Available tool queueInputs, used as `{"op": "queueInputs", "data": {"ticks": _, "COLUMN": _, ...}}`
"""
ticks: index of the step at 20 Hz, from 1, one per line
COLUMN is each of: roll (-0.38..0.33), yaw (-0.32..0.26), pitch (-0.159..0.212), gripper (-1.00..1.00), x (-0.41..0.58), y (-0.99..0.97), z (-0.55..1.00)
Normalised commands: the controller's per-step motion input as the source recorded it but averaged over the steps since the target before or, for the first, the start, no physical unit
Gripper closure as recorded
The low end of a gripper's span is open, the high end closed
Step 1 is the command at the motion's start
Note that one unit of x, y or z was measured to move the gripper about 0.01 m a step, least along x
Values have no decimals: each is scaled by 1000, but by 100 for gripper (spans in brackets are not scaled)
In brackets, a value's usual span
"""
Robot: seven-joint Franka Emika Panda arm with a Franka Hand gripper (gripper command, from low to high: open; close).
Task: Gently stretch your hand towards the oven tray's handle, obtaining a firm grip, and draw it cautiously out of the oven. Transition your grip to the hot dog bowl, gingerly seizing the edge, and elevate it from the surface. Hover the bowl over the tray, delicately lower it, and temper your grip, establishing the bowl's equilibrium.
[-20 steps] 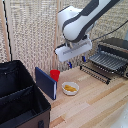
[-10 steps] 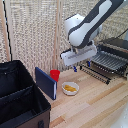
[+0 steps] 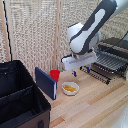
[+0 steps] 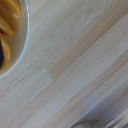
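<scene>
Wrist view is blurred and shows mostly the pale wooden desk [image 4: 75, 65], with only a part of the hot dog bowl [image 4: 15, 45] cut off at one corner; its white rim and some yellow-orange food are visible, and a dark spot inside that I cannot identify. No fingers of the end effector appear in this view.

In the exterior view the end effector [image 3: 75, 73] hangs above the desk [image 3: 95, 105], a little higher than the hot dog bowl [image 3: 70, 88] and toward the exterior view's right of it. It holds nothing, and its fingers are spread wide apart.

The bowl stands on the desk with yellow-orange pieces inside. Just behind it is a small red cup [image 3: 55, 75]; what it contains is hidden. A blue flat object [image 3: 46, 82] stands beside them, leaning at the big black open case [image 3: 20, 100], whose inside is dark.

At the exterior view's right the oven [image 3: 116, 47] is cut off by the frame edge. The oven tray [image 3: 111, 62] is drawn out in front of it, with the tray's handle [image 3: 100, 75] along the front edge.
</scene>
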Motion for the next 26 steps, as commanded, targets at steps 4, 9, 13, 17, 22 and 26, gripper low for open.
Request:
{"op": "queueInputs", "data": {"ticks": 4, "roll": -18, "yaw": 6, "pitch": 36, "gripper": -100, "x": 19, "y": -47, "z": -310}}
{"op": "queueInputs", "data": {"ticks": 9, "roll": -36, "yaw": 47, "pitch": 5, "gripper": -100, "x": 39, "y": -233, "z": -275}}
{"op": "queueInputs", "data": {"ticks": 13, "roll": -27, "yaw": 77, "pitch": 0, "gripper": -100, "x": 55, "y": -366, "z": -270}}
{"op": "queueInputs", "data": {"ticks": 17, "roll": -7, "yaw": 99, "pitch": 0, "gripper": -100, "x": 56, "y": -254, "z": -276}}
{"op": "queueInputs", "data": {"ticks": 22, "roll": 0, "yaw": 82, "pitch": 4, "gripper": -100, "x": 0, "y": -65, "z": -171}}
{"op": "queueInputs", "data": {"ticks": 26, "roll": 12, "yaw": 31, "pitch": 40, "gripper": 100, "x": 0, "y": 0, "z": -155}}
